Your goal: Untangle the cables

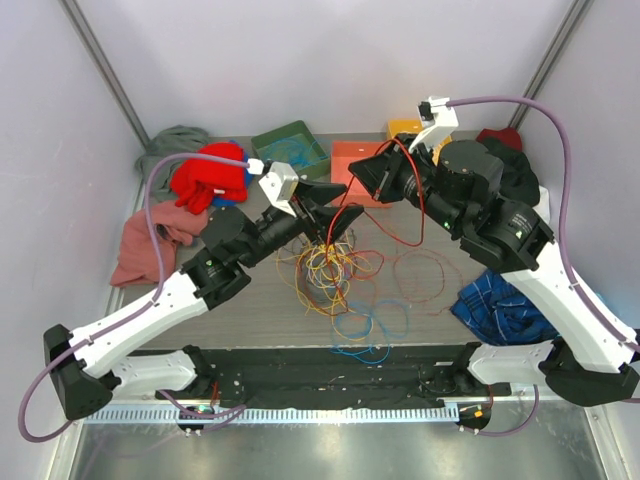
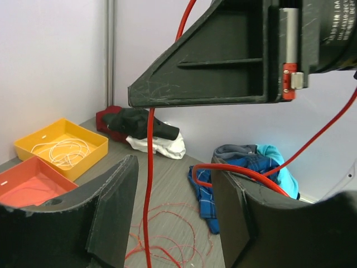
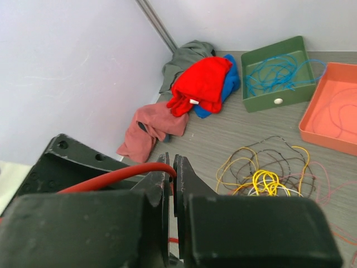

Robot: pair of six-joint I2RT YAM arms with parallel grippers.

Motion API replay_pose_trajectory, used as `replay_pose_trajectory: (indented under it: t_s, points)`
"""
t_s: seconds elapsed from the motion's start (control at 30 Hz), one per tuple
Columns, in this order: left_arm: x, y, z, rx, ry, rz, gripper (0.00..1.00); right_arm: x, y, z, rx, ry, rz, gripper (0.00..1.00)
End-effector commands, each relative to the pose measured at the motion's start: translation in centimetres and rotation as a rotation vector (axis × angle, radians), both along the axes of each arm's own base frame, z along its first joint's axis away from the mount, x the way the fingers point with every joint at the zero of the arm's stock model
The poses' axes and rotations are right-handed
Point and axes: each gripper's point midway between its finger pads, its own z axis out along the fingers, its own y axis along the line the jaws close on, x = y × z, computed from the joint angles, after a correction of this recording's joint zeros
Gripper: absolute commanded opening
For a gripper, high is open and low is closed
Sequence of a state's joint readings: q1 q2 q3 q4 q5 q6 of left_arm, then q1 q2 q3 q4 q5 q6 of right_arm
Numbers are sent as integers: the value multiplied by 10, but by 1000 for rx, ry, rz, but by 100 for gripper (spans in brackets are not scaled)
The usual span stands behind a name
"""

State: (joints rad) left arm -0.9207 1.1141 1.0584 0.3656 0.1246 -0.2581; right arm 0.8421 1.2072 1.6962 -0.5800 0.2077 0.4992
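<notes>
A tangle of thin yellow, orange, red, blue, white and brown cables [image 1: 330, 268] lies on the table between the arms. My right gripper [image 1: 362, 176] is shut on a red cable [image 1: 347, 200] and holds it up above the tangle. In the right wrist view the jaws [image 3: 171, 162] pinch this red cable [image 3: 111, 177]. My left gripper [image 1: 325, 207] is open just below it. In the left wrist view the red cable [image 2: 148, 195] hangs between my open left fingers [image 2: 111, 206] and loops over one of them, and the right gripper's body fills the top of that view.
Along the back stand a green tray [image 1: 292, 148] with blue wire, an orange tray [image 1: 358, 165] and a yellow tray [image 1: 405, 128]. A red cloth [image 1: 210, 175] and a pink cloth [image 1: 145, 240] lie at the left. A blue plaid cloth [image 1: 500, 305] and a black cloth [image 1: 515, 165] lie at the right.
</notes>
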Motion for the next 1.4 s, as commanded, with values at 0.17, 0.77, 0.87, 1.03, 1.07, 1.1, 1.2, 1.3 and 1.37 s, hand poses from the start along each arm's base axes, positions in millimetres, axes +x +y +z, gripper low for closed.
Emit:
replay_pose_trajectory:
  t_s: [0.17,0.77,0.87,1.03,1.07,1.1,1.2,1.3,1.37]
  points:
    - [-11,21,24,-86,-72,24,62,-5,-4,14,6,-28,12,1]
    - [0,-9,2,-43,-35,-28,0,-27,22,13,54,40,184,1]
    - [-1,-7,2,-33,-35,-26,0,-25,18,6,29,35,161,15]
    - [4,3,12,3,-13,12,0,-12,-7,-16,-43,30,27,60]
    - [4,5,13,9,-6,14,0,-7,-12,-29,-82,37,-8,65]
    - [5,7,12,15,7,17,0,-3,-18,-35,-101,38,-42,67]
    - [1,12,20,3,9,14,0,7,-41,-60,-191,50,-164,70]
    - [-3,13,23,5,21,-3,0,16,-63,-82,-265,58,-276,70]
    - [-5,14,25,5,32,-11,0,19,-76,-94,-304,68,-342,71]
